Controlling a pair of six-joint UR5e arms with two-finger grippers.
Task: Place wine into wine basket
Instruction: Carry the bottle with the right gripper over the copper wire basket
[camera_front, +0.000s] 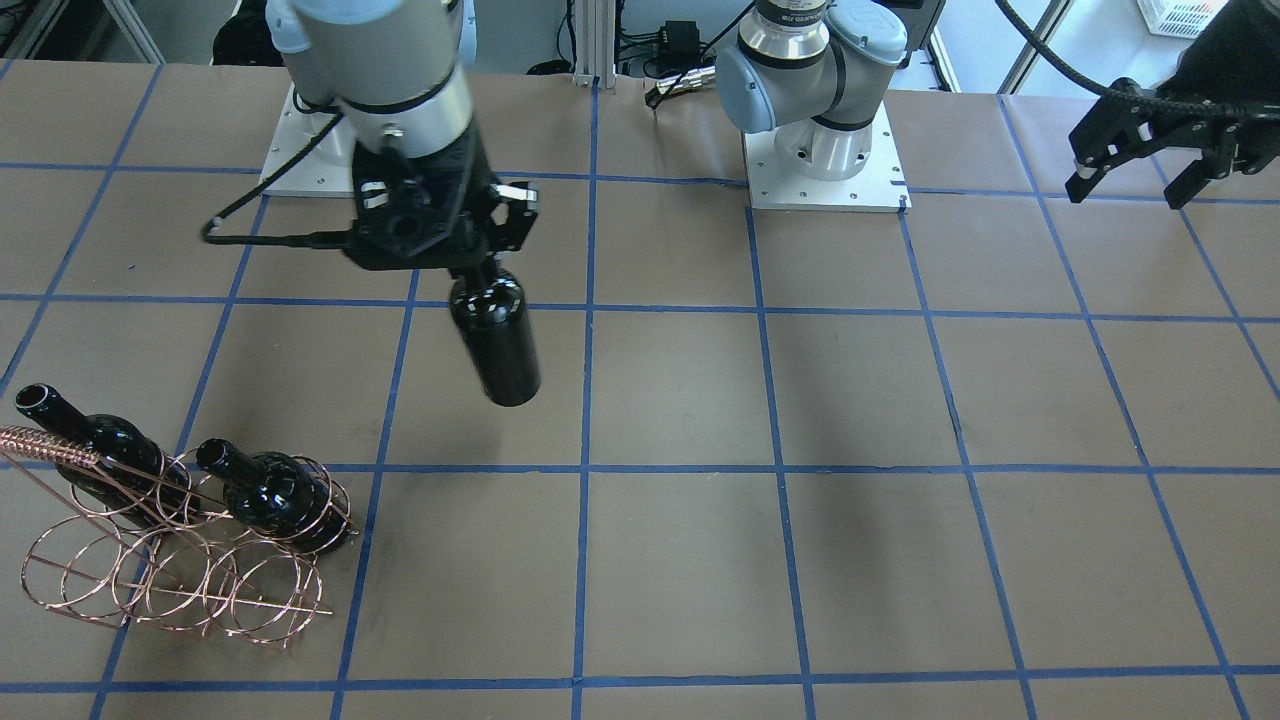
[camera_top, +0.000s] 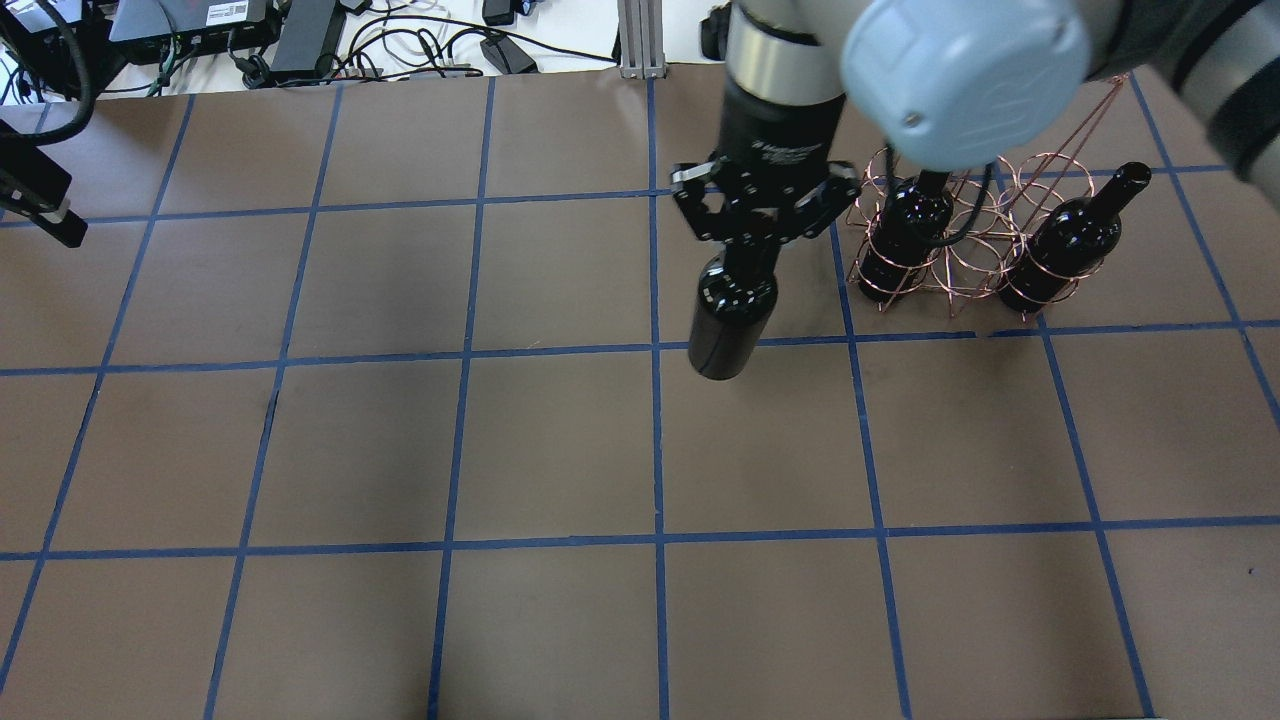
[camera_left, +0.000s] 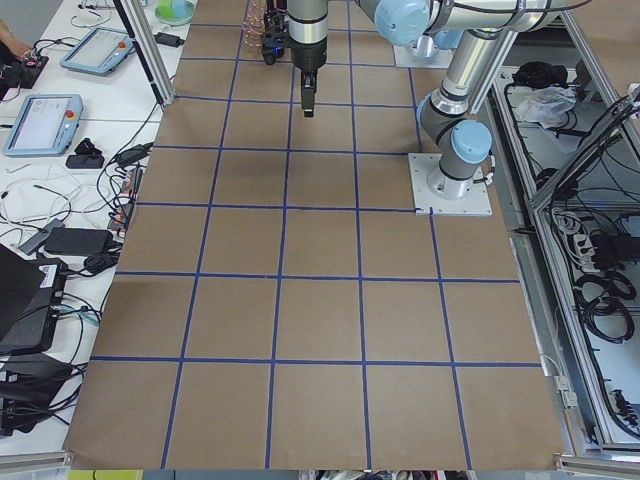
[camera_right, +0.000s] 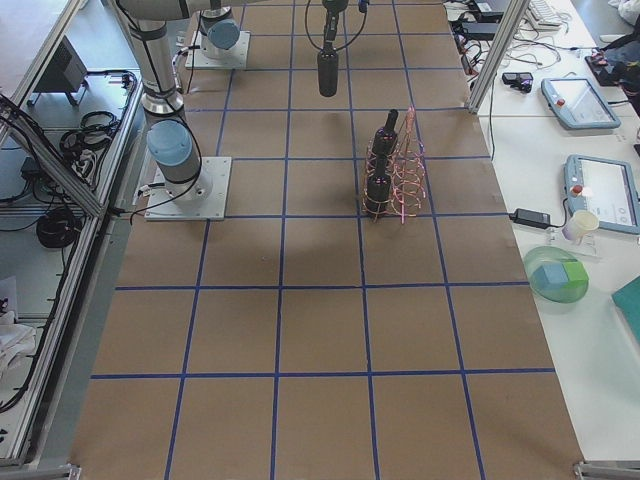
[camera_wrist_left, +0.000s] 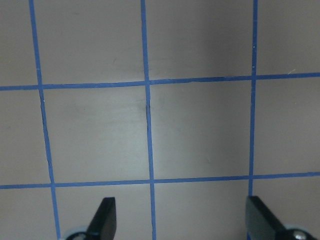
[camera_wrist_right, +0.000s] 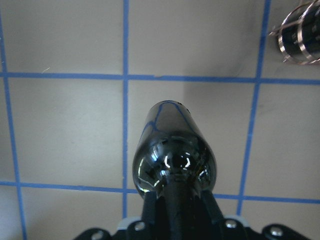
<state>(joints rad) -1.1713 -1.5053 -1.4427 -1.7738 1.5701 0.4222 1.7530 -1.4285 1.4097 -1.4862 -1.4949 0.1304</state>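
Right gripper (camera_front: 478, 262), clenched on the slim neck of the wine (camera_front: 495, 340). I read the two black fingers as pinching the neck just above the shoulder. The bottle hangs base-down and near upright, clear of the table (camera_front: 700, 560), off to one side of the wine basket (camera_front: 180, 570) and in none of its rings. The glass is glossy and near-black, unlabelled, a plain cylinder with a rounded shoulder. The table surface is matt brown paper ruled into squares by blue tape. The basket is thin copper-coloured wire bent into rows of round rings, with a coiled-wire handle (camera_front: 45, 443). It holds two look-alike bottles, one (camera_front: 110, 440) beside the other (camera_front: 270, 495), each threaded through its own ring with the neck tilted upward. Left gripper (camera_front: 1135, 170): released, fingers spread wide over bare table at the far end, grasping nothing.
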